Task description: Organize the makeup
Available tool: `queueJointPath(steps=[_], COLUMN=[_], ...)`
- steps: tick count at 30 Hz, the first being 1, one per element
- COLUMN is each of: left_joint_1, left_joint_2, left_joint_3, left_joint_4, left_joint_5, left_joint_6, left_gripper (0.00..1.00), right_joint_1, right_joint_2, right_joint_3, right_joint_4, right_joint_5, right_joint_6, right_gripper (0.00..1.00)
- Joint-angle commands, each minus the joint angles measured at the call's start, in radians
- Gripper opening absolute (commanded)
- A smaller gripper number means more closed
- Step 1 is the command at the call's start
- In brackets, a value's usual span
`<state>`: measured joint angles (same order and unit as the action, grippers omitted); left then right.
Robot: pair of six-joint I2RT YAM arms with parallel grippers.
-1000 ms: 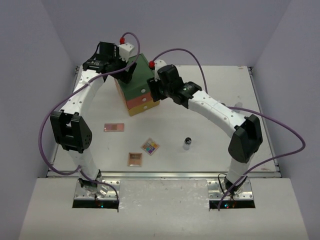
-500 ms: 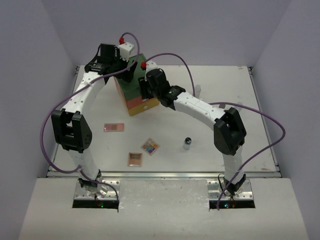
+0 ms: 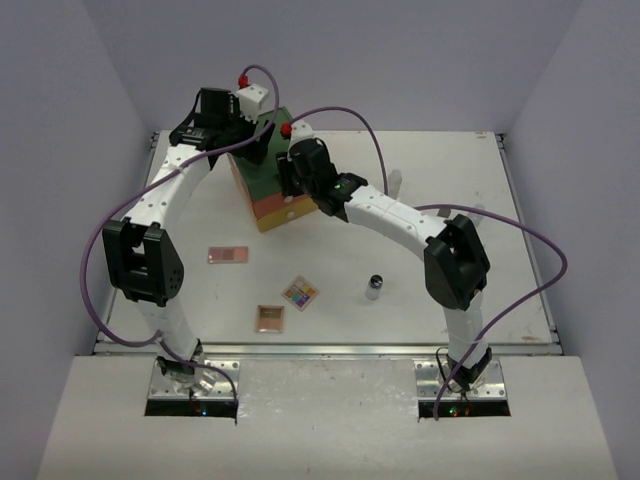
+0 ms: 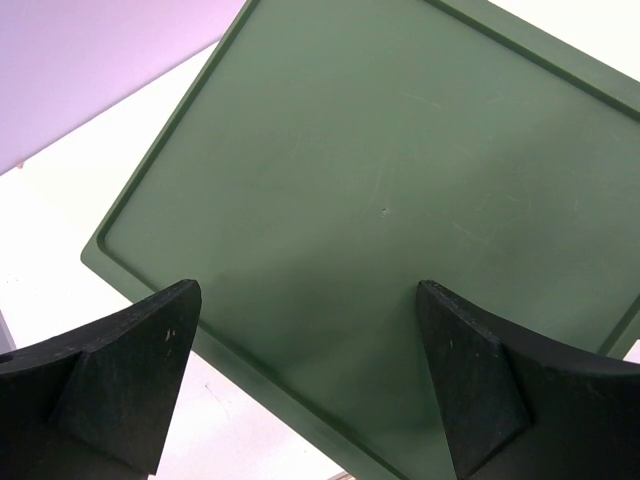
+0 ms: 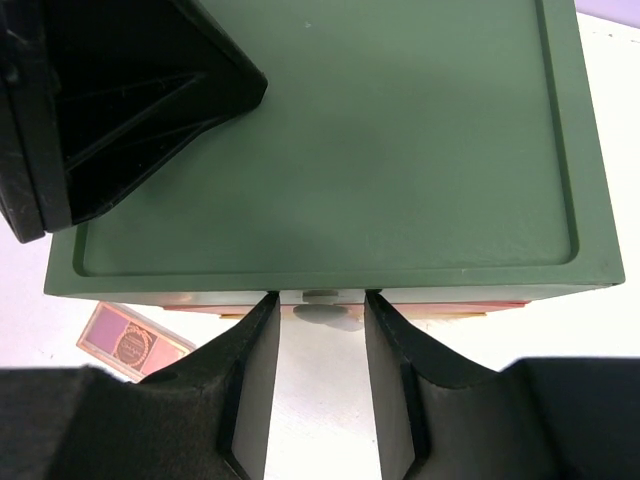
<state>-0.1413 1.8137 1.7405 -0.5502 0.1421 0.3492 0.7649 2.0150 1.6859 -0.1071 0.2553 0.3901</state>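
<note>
The green-topped drawer box [image 3: 268,178] stands at the back left. My left gripper [image 3: 243,140] hovers open over its green top [image 4: 380,170], fingers wide apart and empty. My right gripper [image 3: 293,186] is closing at the box's front; in the right wrist view its fingers [image 5: 250,370] flank the small grey knob [image 5: 320,297] of the top drawer without touching it. On the table lie a pink palette [image 3: 228,255], a multicolour palette [image 3: 300,293], a tan palette [image 3: 270,318] and a black-capped jar [image 3: 375,285]. The pink palette also shows in the right wrist view [image 5: 130,343].
Orange and yellow drawers [image 3: 285,208] sit below the green top. A faint clear bottle [image 3: 396,181] stands right of the box behind the right arm. The table's raised metal edge [image 3: 330,349] runs along the front.
</note>
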Motion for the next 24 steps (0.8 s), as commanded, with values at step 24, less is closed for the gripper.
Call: queueJointPath(steps=[24], left_joint_1=[0.008], left_joint_2=[-0.022], left_joint_3=[-0.025], left_joint_4=[-0.037], left_joint_5=[-0.014], left_joint_6=[-0.007], left_gripper=[0.89], right_joint_1=[0.03], right_joint_2=[-0.171], right_joint_3=[-0.253], right_joint_4=[0.197], right_joint_5=[-0.056], right_joint_6=[-0.086], right_gripper=[0.0])
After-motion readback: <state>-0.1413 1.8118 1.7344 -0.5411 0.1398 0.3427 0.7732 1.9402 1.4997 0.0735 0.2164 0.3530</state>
